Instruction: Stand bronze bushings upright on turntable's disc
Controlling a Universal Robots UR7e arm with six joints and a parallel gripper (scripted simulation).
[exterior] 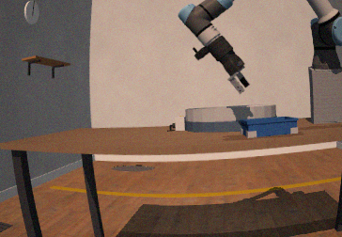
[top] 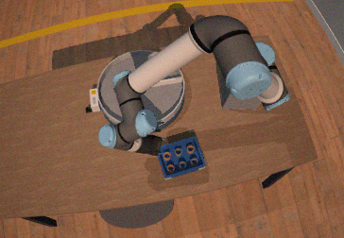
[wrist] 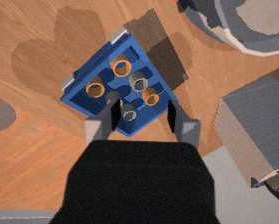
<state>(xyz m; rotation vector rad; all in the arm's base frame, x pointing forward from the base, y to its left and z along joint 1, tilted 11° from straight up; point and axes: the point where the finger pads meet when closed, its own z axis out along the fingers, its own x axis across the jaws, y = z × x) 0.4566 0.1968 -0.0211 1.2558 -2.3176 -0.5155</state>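
A blue crate [wrist: 118,85] sits on the wooden table, also in the top view [top: 182,160] and the exterior view [exterior: 269,125]. In the wrist view it holds three bronze bushings [wrist: 121,66] [wrist: 95,89] [wrist: 150,96] and three steel bushings [wrist: 138,80] [wrist: 112,97] [wrist: 128,114], all upright in their pockets. My gripper [wrist: 143,109] is open and empty, well above the crate's near edge; it also shows in the exterior view [exterior: 240,84]. The grey turntable [top: 145,93] lies beyond the crate, partly hidden by the arm, with no bushing visible on it.
The robot's grey base pedestal [top: 241,97] stands to the right of the turntable and also shows in the wrist view [wrist: 251,130]. A small white box [top: 94,97] sits at the turntable's left edge. The arm's forearm stretches over the disc.
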